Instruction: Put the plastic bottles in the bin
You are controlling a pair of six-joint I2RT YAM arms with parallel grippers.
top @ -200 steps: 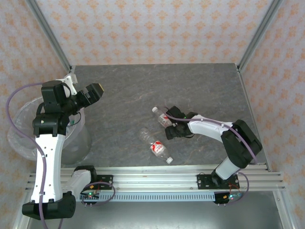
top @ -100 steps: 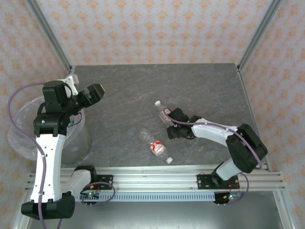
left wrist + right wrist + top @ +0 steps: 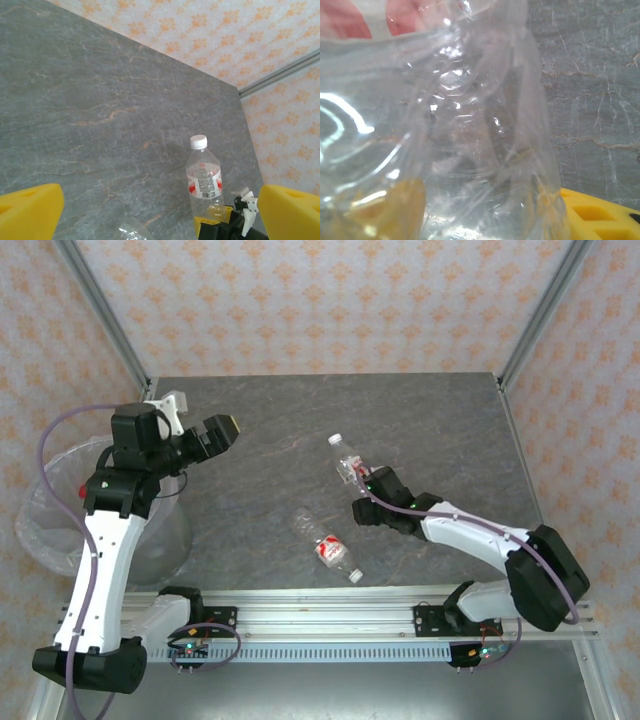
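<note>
The right arm stretches low across the grey, veined surface (image 3: 430, 420), and the right end effector (image 3: 362, 490) pinches the base of a crinkled clear bottle (image 3: 346, 460) with a red-white label. The left arm rises bent by the bag-lined bin (image 3: 45, 530), with the yellow-fingered left end effector (image 3: 222, 430) spread wide and empty. A second bottle (image 3: 327, 545) lies nearer the bases.

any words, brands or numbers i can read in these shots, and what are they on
No text can be read in any of these views.
Upright clear bottle: red-and-white label, its printing too small and blurred to read.
Lying clear bottle: red-and-white label, too small to read.
</note>
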